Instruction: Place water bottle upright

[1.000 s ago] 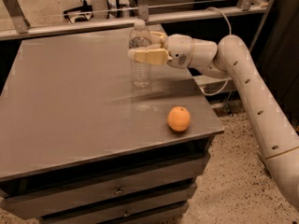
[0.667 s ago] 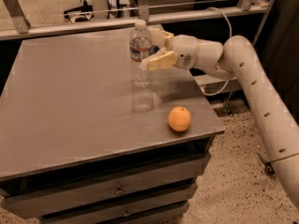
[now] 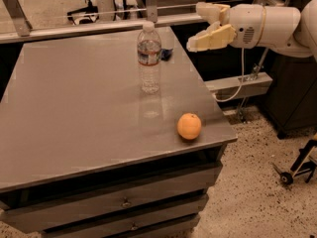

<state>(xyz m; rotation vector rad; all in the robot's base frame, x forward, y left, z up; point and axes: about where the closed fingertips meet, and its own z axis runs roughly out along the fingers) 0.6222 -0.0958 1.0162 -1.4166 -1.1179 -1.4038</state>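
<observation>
Aloft, hand [image 3: 194, 27] right of grey table [image 3: 74, 108].

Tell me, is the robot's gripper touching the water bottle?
Apart. The camera view shows the gripper off to the side of the upright water bottle, with a plain gap between them.

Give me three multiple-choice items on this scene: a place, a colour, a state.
1. Where is the orange? A. near the table's front right corner B. on the floor C. in a drawer
2. The bottle's cap is: A. red B. white C. black
3. The gripper is: A. shut on the bottle B. resting on the orange C. open, empty, beyond the table's edge

1 A: it sits on the tabletop there.
2 B: the cap shows white.
3 C: spread fingers hold nothing, apart from the bottle.
</observation>
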